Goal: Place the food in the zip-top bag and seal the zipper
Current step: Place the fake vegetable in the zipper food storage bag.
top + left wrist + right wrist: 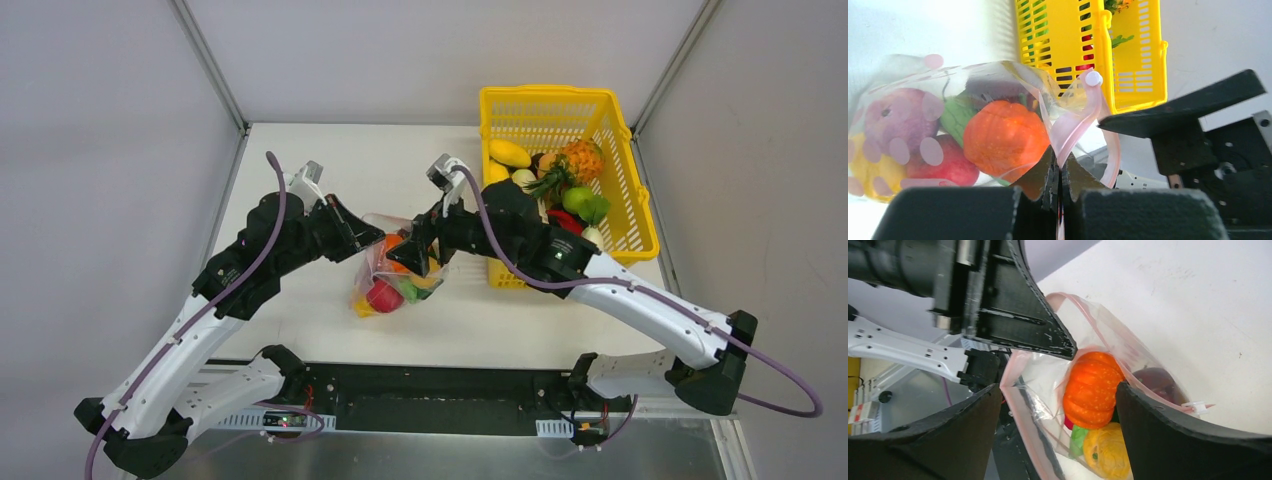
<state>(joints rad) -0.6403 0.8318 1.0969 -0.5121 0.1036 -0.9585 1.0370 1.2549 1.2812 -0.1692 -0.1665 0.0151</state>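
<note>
The zip-top bag (372, 260), with the food (384, 296) inside, lies mid-tabletop (300, 160). The left tool (1059, 172) is pinched tight on its zipper (1070, 129). The right tool (1058, 395) is spread wide astride the mouth, gripping nothing.

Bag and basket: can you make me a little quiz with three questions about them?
1. True or false: the left gripper is pinching the pink zipper of the bag.
2. Pick one. Where is the pineapple? A: in the bag. B: in the basket. C: on the table.
3. Fill the gap: the pumpkin in the bag is coloured ____.
Key: 1 true. 2 B. 3 orange.
</note>
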